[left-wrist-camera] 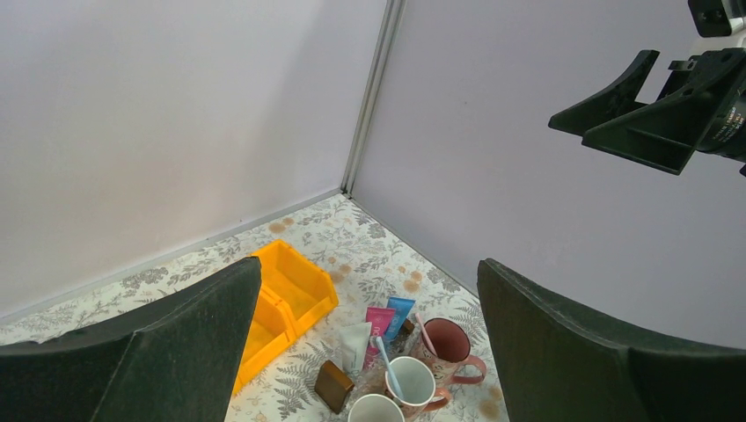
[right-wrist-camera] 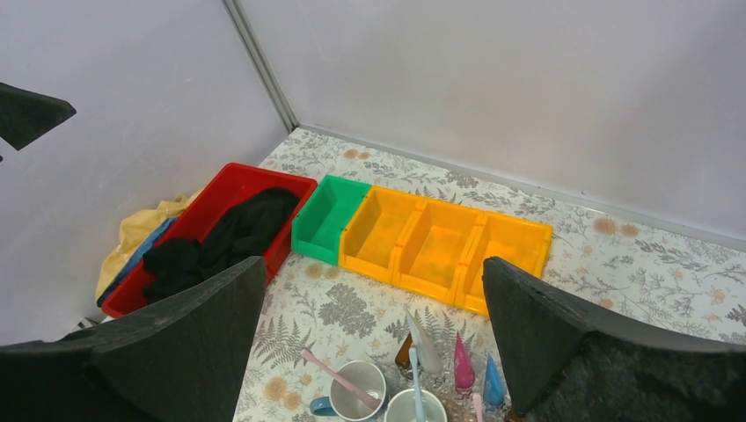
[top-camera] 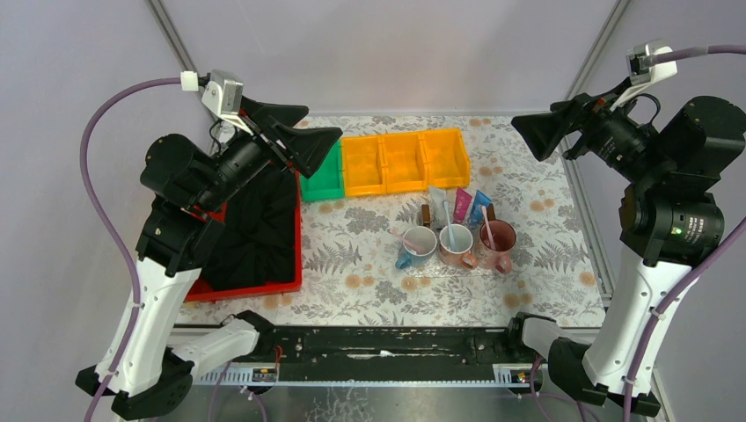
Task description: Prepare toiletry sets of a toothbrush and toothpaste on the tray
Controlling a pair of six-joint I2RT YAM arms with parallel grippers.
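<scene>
Three mugs stand in a row at mid-table on what looks like a clear tray (top-camera: 429, 281). A pink toothbrush (top-camera: 403, 236) leans in the blue mug (top-camera: 413, 248), a light blue toothbrush (top-camera: 449, 224) in the middle mug (top-camera: 456, 246), and a whitish-pink toothbrush (top-camera: 486, 224) in the pink mug (top-camera: 499, 242). Behind them stand a white toothpaste tube (top-camera: 437, 202), a magenta one (top-camera: 462, 204) and a blue one (top-camera: 479, 207); the tubes also show in the left wrist view (left-wrist-camera: 378, 321). My left gripper (top-camera: 299, 130) and right gripper (top-camera: 544, 127) are raised high, open and empty.
A red bin (top-camera: 290, 283) holding black cloth (top-camera: 259, 229) lies under the left arm. A green bin (top-camera: 325, 180) and three yellow bins (top-camera: 405, 163) line the back. Small brown blocks (top-camera: 426, 215) stand beside the tubes. Enclosure walls rise on three sides.
</scene>
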